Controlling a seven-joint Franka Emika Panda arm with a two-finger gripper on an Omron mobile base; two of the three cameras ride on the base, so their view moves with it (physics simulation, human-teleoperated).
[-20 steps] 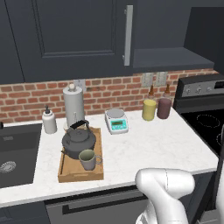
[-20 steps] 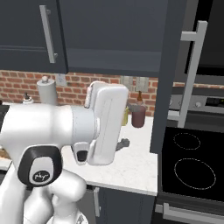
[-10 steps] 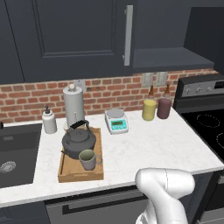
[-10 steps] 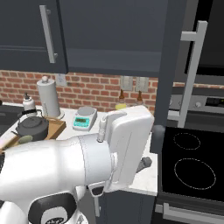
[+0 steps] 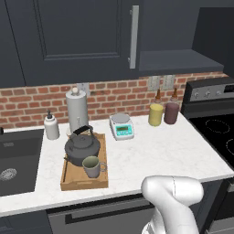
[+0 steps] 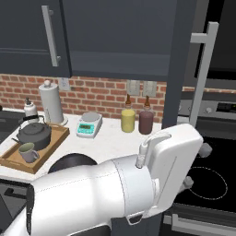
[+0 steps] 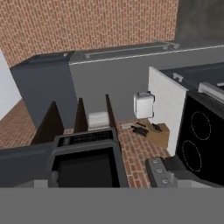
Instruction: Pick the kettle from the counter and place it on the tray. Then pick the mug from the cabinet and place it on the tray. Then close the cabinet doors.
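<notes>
The dark grey kettle [image 5: 82, 146] and the small grey-green mug [image 5: 93, 167] both stand on the wooden tray [image 5: 84, 183] on the white counter [image 5: 160, 153]. The same kettle [image 6: 33, 133] and mug [image 6: 27, 152] show at the left of the right base view. The left cabinet door [image 5: 82, 41] is closed. The right cabinet door [image 6: 182, 69] stands swung out, edge-on, with its silver handle [image 6: 203, 73]. The cabinet shelf [image 5: 183, 59] is bare. My gripper [image 6: 196, 166] hangs just below that handle's lower end, pointing right, fingers apart and holding nothing.
A paper towel roll on its holder [image 5: 77, 109], a soap bottle [image 5: 51, 127], a kitchen scale [image 5: 121, 125] and yellow [image 5: 156, 114] and maroon [image 5: 172, 113] canisters line the brick wall. The sink [image 5: 13, 160] lies left, the stove [image 5: 219, 132] right.
My arm has swung from the middle of the counter to the right, bringing the hand close under the open door's handle. Kettle, mug and tray have stayed put.
</notes>
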